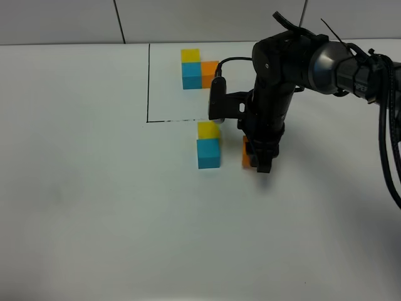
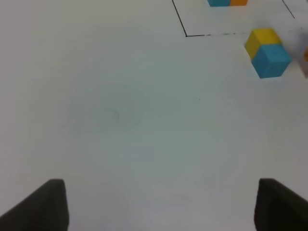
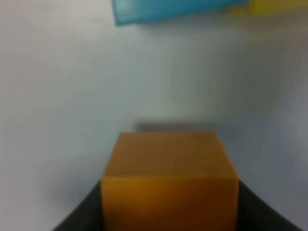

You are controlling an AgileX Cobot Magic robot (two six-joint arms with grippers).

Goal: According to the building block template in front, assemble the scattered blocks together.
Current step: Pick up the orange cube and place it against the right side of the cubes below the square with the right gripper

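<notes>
The building block template [image 1: 199, 68] is a joined yellow, sky-blue and orange trio inside a thin black outline [image 1: 148, 81] at the back. Just in front of the outline, the loose yellow cube [image 1: 208, 130] touches the loose sky-blue cube [image 1: 208, 153]; both also show in the left wrist view, yellow [image 2: 262, 38] and blue [image 2: 272, 60]. To their right, apart from them, is the loose orange cube [image 1: 247, 153], with my right gripper [image 1: 258, 158] shut on it. In the right wrist view the orange cube [image 3: 169, 178] fills the space between the fingers. My left gripper [image 2: 161, 207] is open over bare table.
The white tabletop [image 1: 94, 188] spreads wide to the left and front. A white wall runs along the back edge. The right arm and its cables [image 1: 388, 125] occupy the right side. The template's lower edge [image 2: 226, 2] peeks in at the left wrist view's border.
</notes>
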